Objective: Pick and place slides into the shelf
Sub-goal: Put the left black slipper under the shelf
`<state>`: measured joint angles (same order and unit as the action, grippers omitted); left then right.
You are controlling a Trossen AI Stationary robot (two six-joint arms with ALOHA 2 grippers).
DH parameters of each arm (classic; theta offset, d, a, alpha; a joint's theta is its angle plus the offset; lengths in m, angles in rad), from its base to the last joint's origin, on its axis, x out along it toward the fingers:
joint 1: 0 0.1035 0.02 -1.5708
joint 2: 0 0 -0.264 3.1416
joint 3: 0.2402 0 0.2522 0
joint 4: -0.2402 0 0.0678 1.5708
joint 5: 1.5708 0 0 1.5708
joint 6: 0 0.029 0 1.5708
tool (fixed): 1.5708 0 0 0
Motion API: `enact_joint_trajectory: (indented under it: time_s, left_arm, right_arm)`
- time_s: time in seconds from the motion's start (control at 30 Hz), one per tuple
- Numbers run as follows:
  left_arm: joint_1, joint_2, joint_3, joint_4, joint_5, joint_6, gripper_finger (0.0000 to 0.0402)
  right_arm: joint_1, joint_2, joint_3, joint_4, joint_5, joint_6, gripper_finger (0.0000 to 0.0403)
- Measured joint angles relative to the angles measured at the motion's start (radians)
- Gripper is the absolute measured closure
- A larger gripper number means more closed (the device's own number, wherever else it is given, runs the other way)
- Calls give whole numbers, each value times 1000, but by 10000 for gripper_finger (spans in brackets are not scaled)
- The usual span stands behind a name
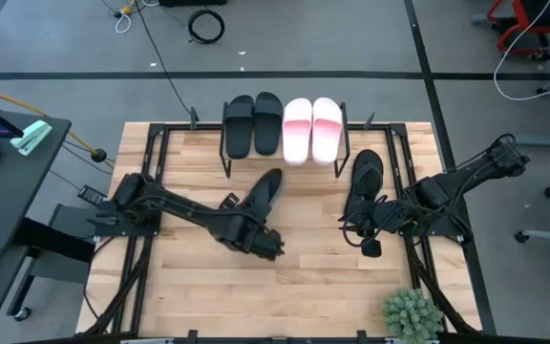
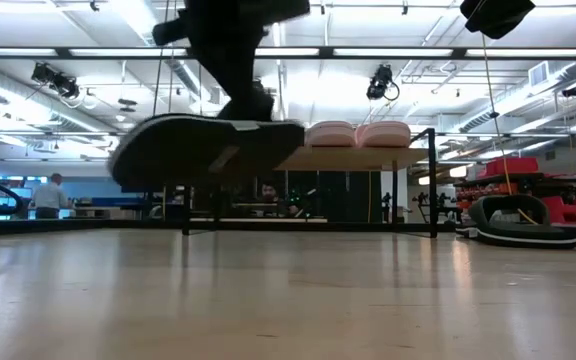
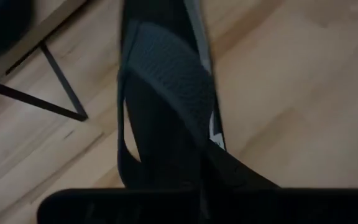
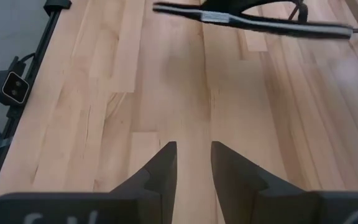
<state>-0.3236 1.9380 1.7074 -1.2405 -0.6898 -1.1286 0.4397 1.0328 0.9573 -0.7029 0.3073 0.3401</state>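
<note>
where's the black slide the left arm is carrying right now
In the high view the black slide is held by the left hand, in front of the shelf, below the black pair; the low view shows it lifted off the table.

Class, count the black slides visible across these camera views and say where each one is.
4: two side by side on the shelf top, and; one held off the table by the left pincer; one on the table by the right arm. Others may be hidden.
</note>
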Motion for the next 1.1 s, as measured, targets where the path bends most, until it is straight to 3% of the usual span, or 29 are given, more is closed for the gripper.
enact_joint_trajectory:
  time_s: [0.67, 0.83, 1.03, 1.1]
  left_arm:
    - [289, 61, -162, 249, 31, 110, 394]
    - [359, 62, -163, 307, 52, 154, 364]
    - [397, 62, -163, 321, 212, 206, 317]
    - [392, 62, -163, 322, 220, 225, 300]
  right_arm:
    - [0, 1, 0, 1, 0, 0, 298]
    - [0, 1, 0, 0, 0, 0, 298]
    - [0, 1, 0, 0, 0, 7, 298]
    - [0, 1, 0, 0, 0, 8, 298]
